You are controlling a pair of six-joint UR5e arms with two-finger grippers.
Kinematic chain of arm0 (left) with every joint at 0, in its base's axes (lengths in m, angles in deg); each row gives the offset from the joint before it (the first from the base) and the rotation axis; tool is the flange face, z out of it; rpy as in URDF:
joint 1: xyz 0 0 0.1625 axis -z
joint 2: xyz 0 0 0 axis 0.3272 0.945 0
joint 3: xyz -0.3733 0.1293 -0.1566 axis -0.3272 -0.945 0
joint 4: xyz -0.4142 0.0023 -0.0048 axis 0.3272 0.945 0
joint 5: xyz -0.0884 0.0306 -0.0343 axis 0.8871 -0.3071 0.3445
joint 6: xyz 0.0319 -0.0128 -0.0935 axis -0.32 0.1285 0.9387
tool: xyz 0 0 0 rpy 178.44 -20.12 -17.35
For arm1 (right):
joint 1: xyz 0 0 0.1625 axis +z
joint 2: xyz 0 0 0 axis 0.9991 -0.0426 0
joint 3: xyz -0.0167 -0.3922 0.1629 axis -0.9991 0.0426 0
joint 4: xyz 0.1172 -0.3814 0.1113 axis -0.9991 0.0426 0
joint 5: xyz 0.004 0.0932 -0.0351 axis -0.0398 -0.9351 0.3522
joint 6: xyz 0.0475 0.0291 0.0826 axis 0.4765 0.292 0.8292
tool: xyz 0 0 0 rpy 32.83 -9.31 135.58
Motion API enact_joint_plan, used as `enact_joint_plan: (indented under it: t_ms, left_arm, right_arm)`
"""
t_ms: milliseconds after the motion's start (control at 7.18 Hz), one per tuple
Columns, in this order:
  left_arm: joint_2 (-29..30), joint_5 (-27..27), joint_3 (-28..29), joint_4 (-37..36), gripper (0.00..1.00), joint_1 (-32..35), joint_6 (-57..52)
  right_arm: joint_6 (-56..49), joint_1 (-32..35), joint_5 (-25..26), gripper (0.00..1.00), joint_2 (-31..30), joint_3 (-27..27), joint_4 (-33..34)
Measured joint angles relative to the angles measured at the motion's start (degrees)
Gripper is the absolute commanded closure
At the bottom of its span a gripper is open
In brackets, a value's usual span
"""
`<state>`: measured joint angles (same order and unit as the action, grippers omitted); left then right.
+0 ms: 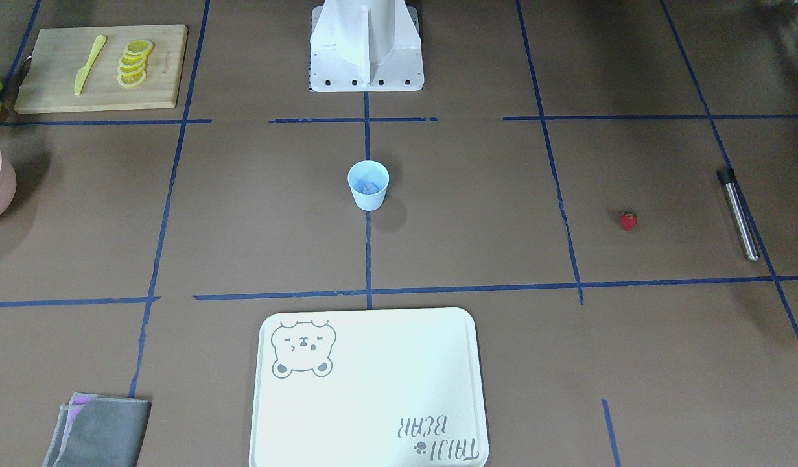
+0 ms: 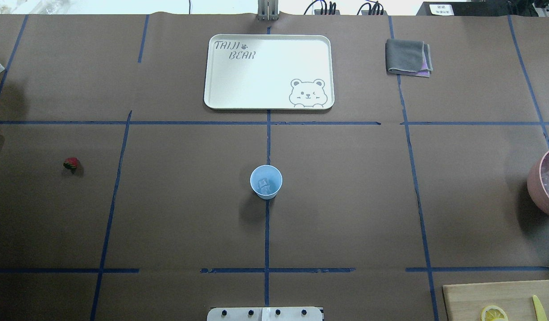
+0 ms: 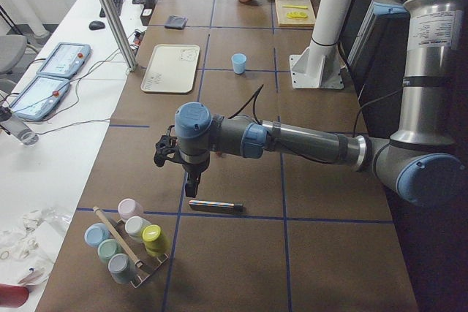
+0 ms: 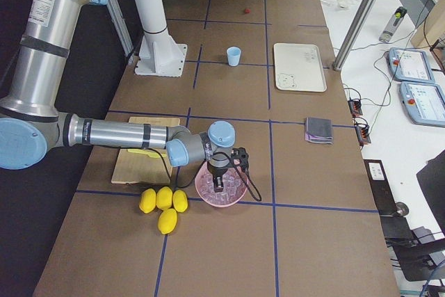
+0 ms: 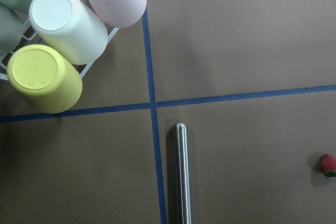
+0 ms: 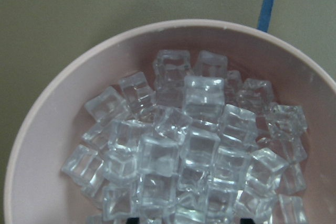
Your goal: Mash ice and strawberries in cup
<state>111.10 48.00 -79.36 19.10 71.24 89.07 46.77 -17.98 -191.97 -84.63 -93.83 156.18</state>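
1. The small pale blue plastic cup stands mid-table with a clear ice lump inside.
2. The small red strawberry lies far left of the cup.
3. The left gripper hangs over the steel rod, and the right gripper over the pink round bowl. I cannot tell the left grip; the right is partly open, though I cannot tell whether it is moving.

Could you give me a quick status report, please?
Left pincer over the metal rod, right pincer over the pink bowl; left jaw state unclear, right jaws partly open, any jaw motion unclear. Cup holds ice, strawberry out on the table. Nothing near the cup.
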Motion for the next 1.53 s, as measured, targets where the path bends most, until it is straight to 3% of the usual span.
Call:
enact_joint_plan:
  t_ms: [696,1114,1532]
  left_arm:
    - [0.00,0.05,-0.08,0.08,0.00,0.01,0.00]
    - [0.00,0.07,-0.09,0.03,0.00,0.00,0.00]
    - [0.00,0.07,-0.09,0.02,0.00,-0.01,0.00]
  right_arm:
    - [-0.01,-0.05,-0.04,0.45,-0.22,0.28,-0.08]
    - [-0.06,-0.06,-0.12,0.94,-0.24,0.28,-0.09]
    - [-0.23,-0.02,-0.13,1.00,-0.31,-0.03,-0.14]
